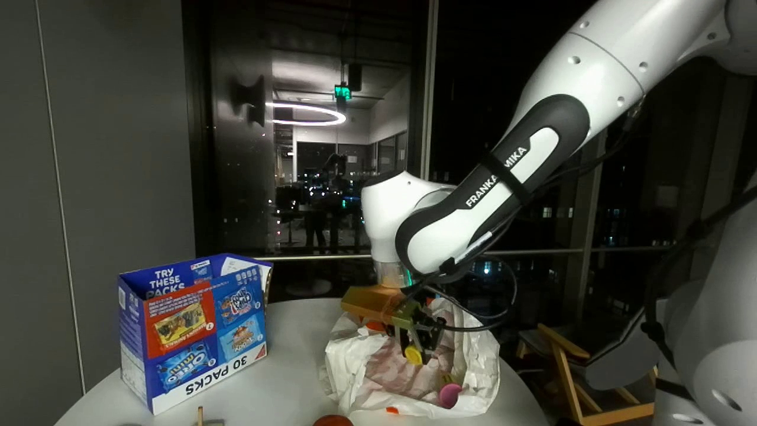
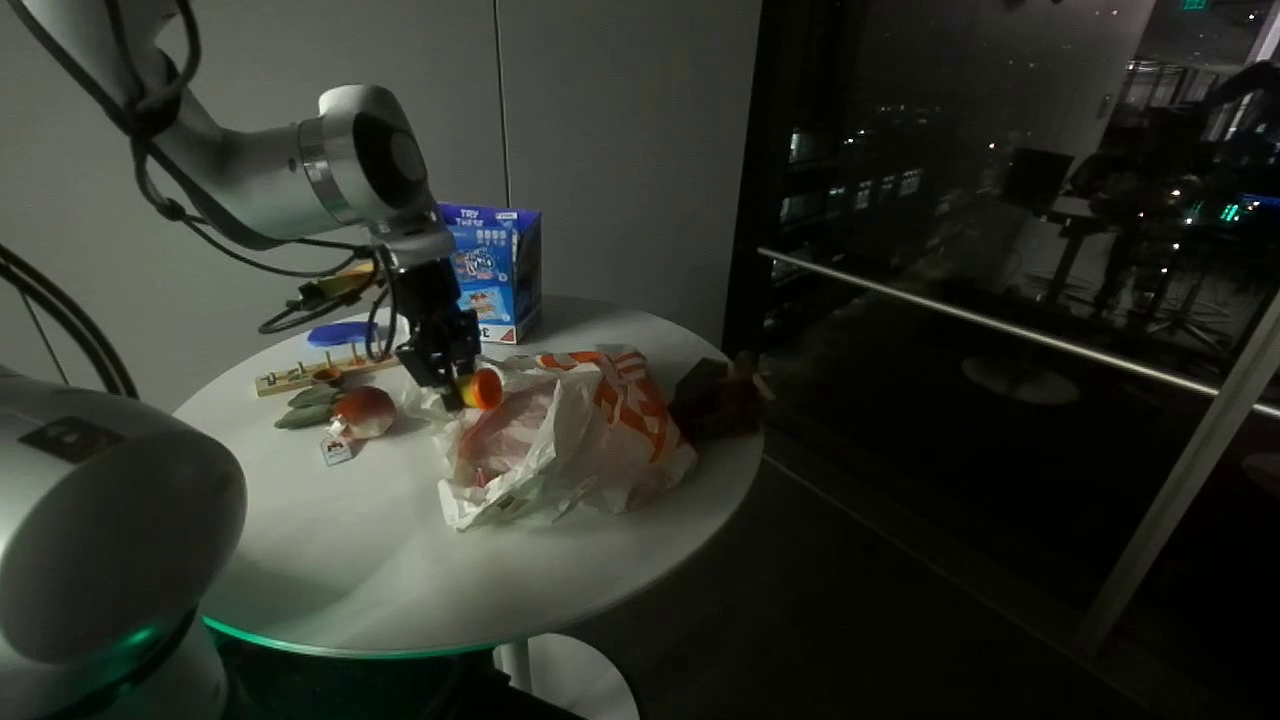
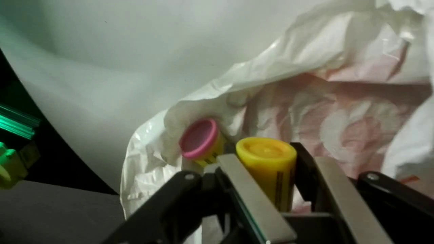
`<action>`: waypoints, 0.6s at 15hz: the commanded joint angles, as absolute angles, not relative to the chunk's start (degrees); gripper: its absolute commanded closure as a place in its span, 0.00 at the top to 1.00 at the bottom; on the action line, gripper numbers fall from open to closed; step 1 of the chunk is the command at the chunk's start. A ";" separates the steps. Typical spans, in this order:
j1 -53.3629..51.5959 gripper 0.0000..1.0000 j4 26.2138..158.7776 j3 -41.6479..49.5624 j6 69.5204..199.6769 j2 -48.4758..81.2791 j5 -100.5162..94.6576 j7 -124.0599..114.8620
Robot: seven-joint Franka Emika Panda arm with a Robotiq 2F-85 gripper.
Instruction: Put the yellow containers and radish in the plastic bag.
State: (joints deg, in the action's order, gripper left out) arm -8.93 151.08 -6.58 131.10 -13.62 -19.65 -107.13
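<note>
– Plastic bag?
– White, orange-printed, mouth open, near the right edge of the table in both exterior views.
– Pink-lidded container?
– Yellow body, tilted, inside.
– Orange-lidded container?
– Yellow body, on its side, clamped in the jaws at the bag's mouth.
– Radish?
– Round, reddish, toward the left edge in an exterior view.

In an exterior view, behind the round white pedestal desk, a plain grey wall with a thin vertical seam. Right of the desk, tall dark windows crossed by a metal rail, over dim floor. In an exterior view, right of the desk, a wood-framed lounge chair; behind the desk, in the windows, a glowing ring light and green sign.
</note>
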 commanded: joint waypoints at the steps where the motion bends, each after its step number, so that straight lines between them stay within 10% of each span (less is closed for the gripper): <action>1: -5.64 0.19 151.04 -8.33 134.36 -8.14 -21.46 -107.65; 6: -2.65 0.17 150.62 -7.86 138.70 -4.13 -34.94 -117.21; 7: -2.77 0.67 150.79 -7.43 139.11 -3.76 -34.15 -116.91; 9: -3.10 0.75 150.90 -6.94 138.90 -4.79 -31.95 -115.02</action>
